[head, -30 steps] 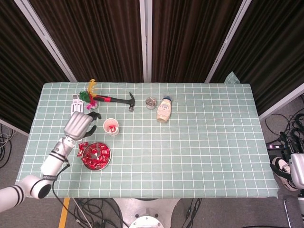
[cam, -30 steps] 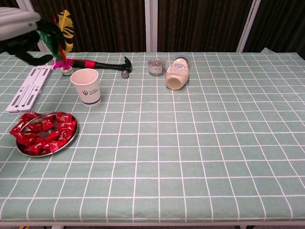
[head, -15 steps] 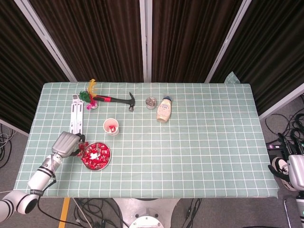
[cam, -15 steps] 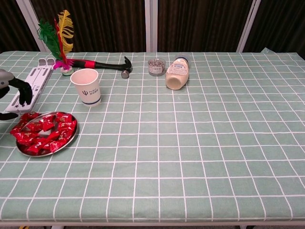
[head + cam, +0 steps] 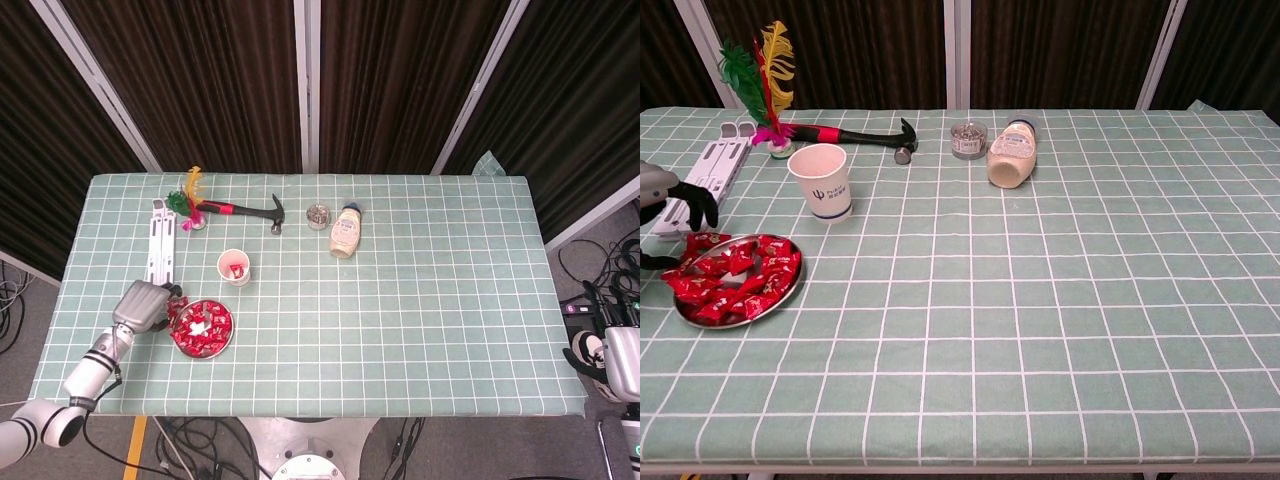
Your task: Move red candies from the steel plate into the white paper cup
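The left hand [image 5: 143,303] sits low at the left edge of the steel plate [image 5: 790,292], its dark fingers [image 5: 698,203] curved down just outside the plate's far-left rim, with a lower one reaching in beside the outermost wrappers. From either view I cannot tell whether those fingers are grasping a candy or merely poised above the pile, since the tips are small in the head view and partly cut off at the frame edge in the chest view. The red candies [image 5: 735,277] lie heaped in the steel plate, which rests on the green checked cloth of the bench [image 5: 420,300] near its front-left corner. The white paper cup [image 5: 821,180] stands upright just behind and to the right of the plate, apart from it, and the head view shows something red inside. A white folded rack [image 5: 162,239] lies flat along the left side, just behind the hand. Further back are a feathered shuttlecock [image 5: 765,75], a hammer [image 5: 862,135] with a red and black handle, a small round tin [image 5: 968,138] and a pale bottle [image 5: 1011,155] lying on its side. The right hand [image 5: 617,360] hangs off the bench's right end, well apart from everything, and its fingers are too indistinct to judge.
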You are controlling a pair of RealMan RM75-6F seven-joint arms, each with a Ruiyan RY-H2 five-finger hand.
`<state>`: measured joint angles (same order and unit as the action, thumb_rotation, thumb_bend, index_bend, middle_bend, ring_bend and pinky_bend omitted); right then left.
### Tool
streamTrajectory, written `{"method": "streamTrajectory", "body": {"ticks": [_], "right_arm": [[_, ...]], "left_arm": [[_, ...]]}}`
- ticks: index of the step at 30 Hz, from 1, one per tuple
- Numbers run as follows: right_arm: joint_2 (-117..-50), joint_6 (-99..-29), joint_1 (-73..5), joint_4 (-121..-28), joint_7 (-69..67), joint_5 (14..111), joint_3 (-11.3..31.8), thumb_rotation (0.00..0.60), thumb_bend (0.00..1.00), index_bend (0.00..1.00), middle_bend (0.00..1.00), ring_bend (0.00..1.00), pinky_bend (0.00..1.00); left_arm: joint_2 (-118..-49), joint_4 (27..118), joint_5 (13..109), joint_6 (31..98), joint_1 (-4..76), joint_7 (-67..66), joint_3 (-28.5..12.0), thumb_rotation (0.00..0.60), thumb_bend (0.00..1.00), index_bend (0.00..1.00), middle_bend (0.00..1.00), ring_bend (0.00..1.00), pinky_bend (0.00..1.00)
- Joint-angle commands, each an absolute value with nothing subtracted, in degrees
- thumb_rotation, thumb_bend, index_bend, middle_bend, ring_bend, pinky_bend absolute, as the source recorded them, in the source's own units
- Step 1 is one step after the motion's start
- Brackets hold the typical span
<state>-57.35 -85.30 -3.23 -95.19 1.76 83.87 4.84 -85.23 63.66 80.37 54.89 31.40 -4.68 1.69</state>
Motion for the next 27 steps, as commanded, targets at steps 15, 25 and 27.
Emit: {"method": "streamTrajectory", "body": {"ticks": [15, 25, 27], "right_arm": [[-57.45, -85.02, -3.09, -94.86, 1.42, 83.39, 4.73, 0.6, 0.1, 0.06, 0.22, 0.08, 0.26], [-57.37, -84.94, -3.06, -94.85, 1.46, 83.11, 4.83, 0.6, 0.1, 0.06, 0.22, 0.08, 0.27], [-57.38, -84.84, -3.08, -94.87, 1.54, 83.0, 4.84, 0.6, 0.1, 0.06, 0.22, 0.08, 0.27]], "left_arm": [[-85.46, 63.47, 79.62, 50.01, 33.91, -6.17, 0.52, 0.6, 0.24, 0.41, 0.46, 0.78, 1.0], [-88.29, 58.93, 82.56, 52.26, 33.74, -2.06, 1.02, 0.6, 0.24, 0.5, 0.53, 0.81, 1.0], [-88.68, 58.03, 82.81, 52.15, 33.8, -1.49, 1.11, 0.6, 0.24, 0.51, 0.54, 0.81, 1.0]]}}
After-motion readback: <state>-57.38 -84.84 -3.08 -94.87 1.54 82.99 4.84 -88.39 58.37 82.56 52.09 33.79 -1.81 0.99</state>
